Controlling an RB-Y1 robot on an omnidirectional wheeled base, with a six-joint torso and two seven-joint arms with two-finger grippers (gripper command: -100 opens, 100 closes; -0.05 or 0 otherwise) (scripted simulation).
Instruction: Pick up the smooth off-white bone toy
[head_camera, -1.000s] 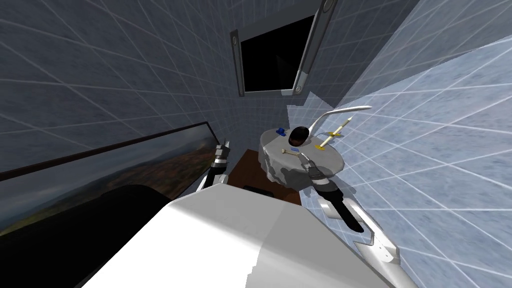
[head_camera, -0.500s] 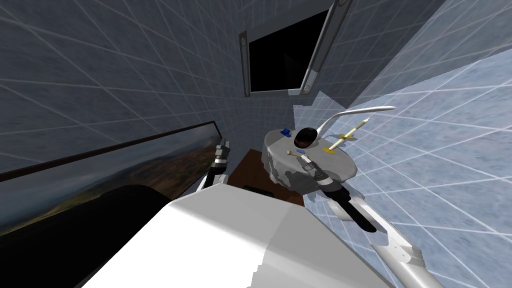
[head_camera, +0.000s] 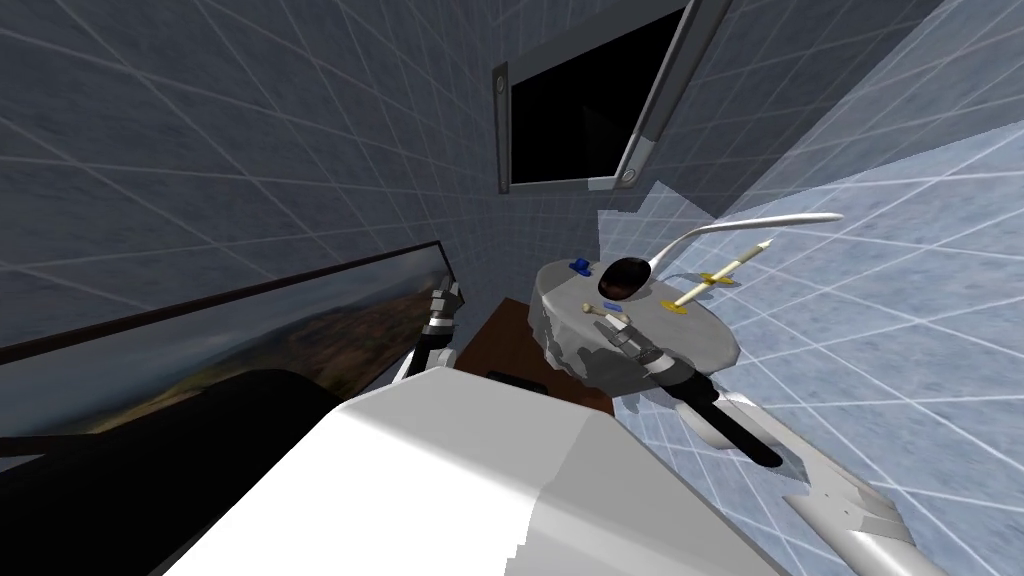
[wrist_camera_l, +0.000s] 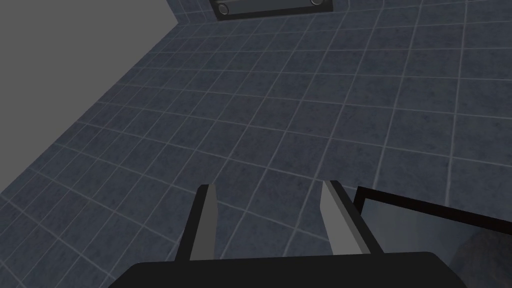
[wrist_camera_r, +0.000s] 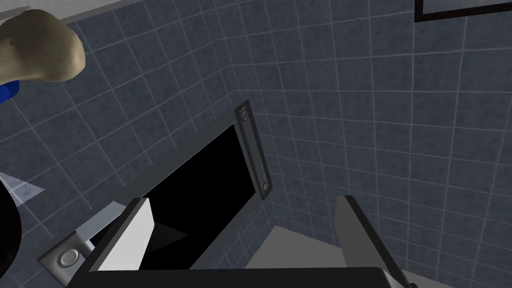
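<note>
The off-white bone toy (head_camera: 592, 311) lies on a round table draped with a grey cloth (head_camera: 700, 335), beside a dark round object (head_camera: 625, 278). My right gripper (head_camera: 613, 326) hovers at the bone's near end. In the right wrist view the gripper (wrist_camera_r: 243, 202) is open with nothing between the fingers. There, one knobbed end of the bone (wrist_camera_r: 40, 47) sits off beyond the left finger (wrist_camera_r: 125, 230), outside the gap. My left gripper (head_camera: 447, 297) is raised by the wall to the left and stands open (wrist_camera_l: 268, 186).
On the table are a small blue piece (head_camera: 580, 265), a thin white stick with a yellow crosspiece (head_camera: 725, 272) and a curved white piece (head_camera: 740, 225). A brown surface (head_camera: 510, 340) lies below the table. A framed landscape picture (head_camera: 250, 340) leans at left. The wall opening (head_camera: 590, 110) is a black area.
My head view has swung, sliding the table and the opening to the right. My right arm has stretched further out and its gripper has closed in on the bone. The left arm has stayed still.
</note>
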